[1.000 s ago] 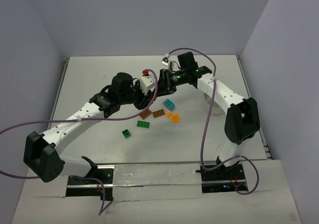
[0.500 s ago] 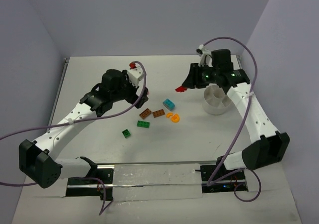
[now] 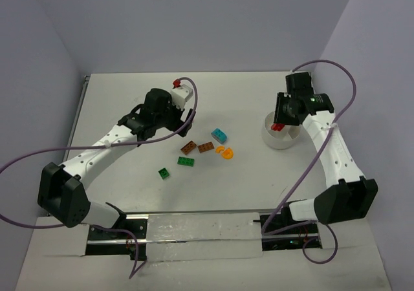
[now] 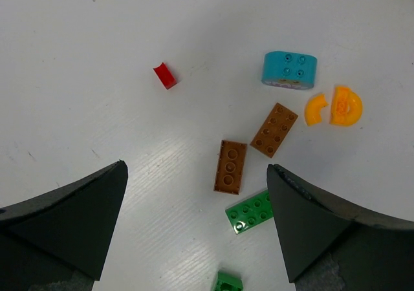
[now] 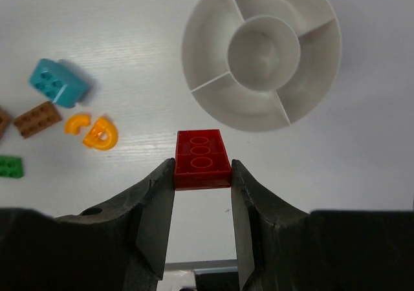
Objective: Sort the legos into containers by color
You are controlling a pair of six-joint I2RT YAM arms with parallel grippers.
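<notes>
My right gripper [image 5: 202,174] is shut on a red brick [image 5: 202,160], held above the white divided bowl [image 5: 259,113]; the top view shows the brick [image 3: 278,127] over the bowl's opening. The bowl's compartments hold nothing. My left gripper [image 4: 196,174] is open and empty above the loose legos: two brown plates [image 4: 231,166] [image 4: 274,129], a green plate [image 4: 252,211], a small green brick [image 4: 228,282], a teal brick [image 4: 289,69], orange curved pieces [image 4: 341,105] and a small red piece [image 4: 164,75].
The loose legos lie in a cluster at the table's middle [image 3: 206,147], left of the bowl. Grey walls close in the table at the back and both sides. Purple cables trail from both arms.
My right arm has swung right, carrying the red brick from the table's middle to the bowl. My left gripper pulled back left, then came forward a little over the cluster.
</notes>
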